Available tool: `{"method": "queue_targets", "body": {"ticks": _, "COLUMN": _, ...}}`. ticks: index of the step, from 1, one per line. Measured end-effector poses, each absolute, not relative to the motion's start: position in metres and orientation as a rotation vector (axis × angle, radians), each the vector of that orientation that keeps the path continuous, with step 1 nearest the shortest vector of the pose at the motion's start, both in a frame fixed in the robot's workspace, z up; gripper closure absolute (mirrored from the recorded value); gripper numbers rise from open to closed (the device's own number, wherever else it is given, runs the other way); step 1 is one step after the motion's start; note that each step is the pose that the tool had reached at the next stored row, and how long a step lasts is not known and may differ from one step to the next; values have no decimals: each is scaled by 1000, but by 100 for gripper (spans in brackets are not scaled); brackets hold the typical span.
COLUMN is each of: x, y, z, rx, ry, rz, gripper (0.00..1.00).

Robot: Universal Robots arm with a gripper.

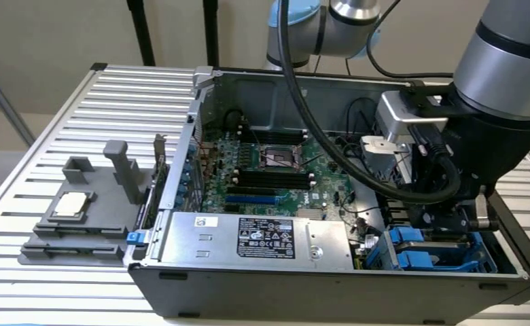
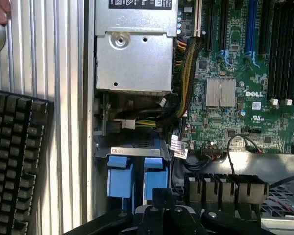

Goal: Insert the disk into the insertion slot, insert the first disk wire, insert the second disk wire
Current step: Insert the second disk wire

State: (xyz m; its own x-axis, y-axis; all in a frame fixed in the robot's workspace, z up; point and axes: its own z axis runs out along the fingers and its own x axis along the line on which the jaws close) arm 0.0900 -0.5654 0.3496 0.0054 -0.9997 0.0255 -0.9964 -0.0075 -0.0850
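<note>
My bench is ribbed metal. The open computer case lies on it. A grey fixture sits left of it.

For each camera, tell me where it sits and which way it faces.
Exterior view: off the arm, raised in front of the open computer case, looking down into it; the robot arm reaches in at the exterior view's right, over the blue drive cage.
Wrist view: on the wrist, looking straight down into the case; the shut gripper shows dark above the cage's blue tabs.
Shared: the silver power-supply box, the green motherboard and the blue cage.
</note>
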Motion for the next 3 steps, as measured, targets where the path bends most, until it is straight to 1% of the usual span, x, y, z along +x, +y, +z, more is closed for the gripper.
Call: {"method": "queue_targets", "body": {"ticks": 3, "x": 90, "y": -565, "z": 350, "rx": -2197, "ry": 2183, "rz": -121, "gripper": 89}}
